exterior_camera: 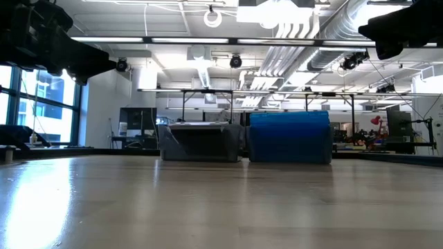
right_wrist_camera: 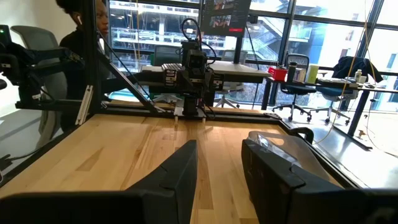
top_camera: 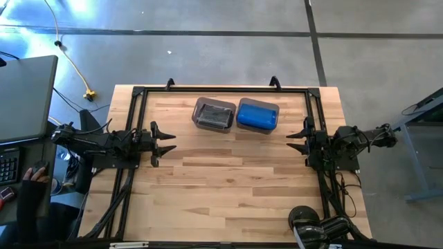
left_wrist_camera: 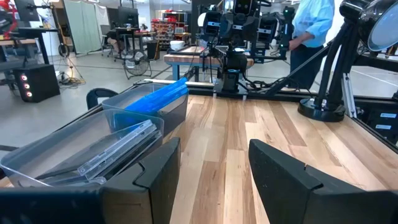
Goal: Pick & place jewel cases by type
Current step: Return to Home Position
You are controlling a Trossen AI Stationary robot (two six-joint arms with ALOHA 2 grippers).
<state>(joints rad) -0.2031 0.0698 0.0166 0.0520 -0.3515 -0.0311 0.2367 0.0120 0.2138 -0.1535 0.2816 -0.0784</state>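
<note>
Left bin beside right bin on table.

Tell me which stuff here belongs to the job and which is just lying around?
Job: blue jewel cases in one bin; dark jewel cases in the other bin; left gripper and right gripper, both open, at the sides of the table.
Lying about: yellow cable on the floor; keyboard beside the table.

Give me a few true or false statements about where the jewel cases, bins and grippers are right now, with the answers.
1. The blue jewel cases lie in the right bin. True.
2. The left bin is empty. False: it holds the dark jewel cases.
3. The left gripper holds a case. False: it is open and empty at the left side of the table.
4. The right gripper is open, apart from both bins. True.
</note>
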